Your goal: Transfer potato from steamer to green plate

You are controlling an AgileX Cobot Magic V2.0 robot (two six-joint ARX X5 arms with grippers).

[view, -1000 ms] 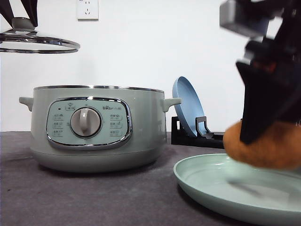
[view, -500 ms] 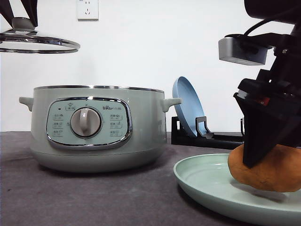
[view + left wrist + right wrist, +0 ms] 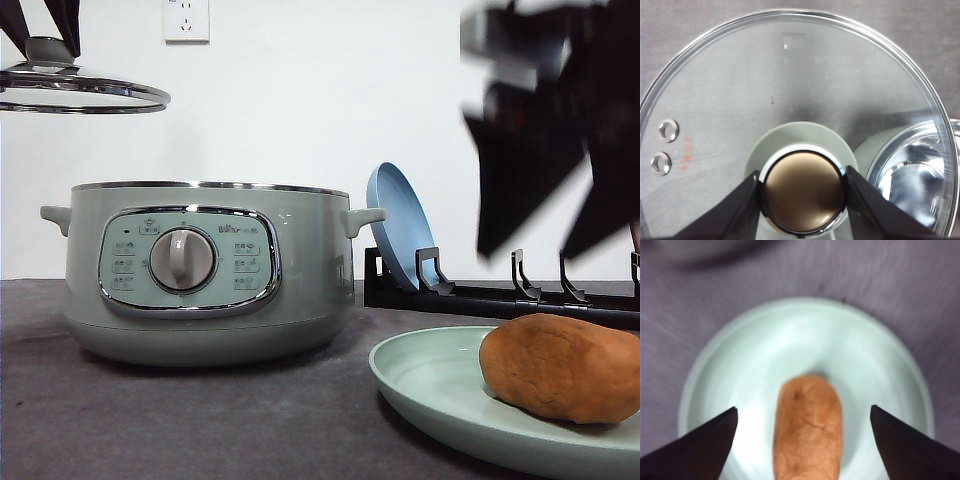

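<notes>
Our right gripper stands wide open and holds nothing; in the front view it is a blurred dark shape up in the air, clear of everything below it. Straight beneath it, between the two spread fingers and touching neither, lies the potato. Its long axis runs along the line from the wrist outward, so the fingers flank its long sides with room to spare on each. From the front we see the potato resting on the green plate, toward the plate's right part, with open air between it and the gripper above. We judge the transfer done: the potato sits in the plate, and what the right arm has left is to get away without brushing it, which means going up and off rather than sideways across the potato.

Our left gripper is clamped on the knob of the glass lid, one finger on each side of it, holding the lid level in the air. From that hand the steamer lies below and to the right, its open shiny rim showing through the glass, so we judge the lid must travel right and down to seat. The potato is well apart from this hand; the right arm is the nearer one.
</notes>
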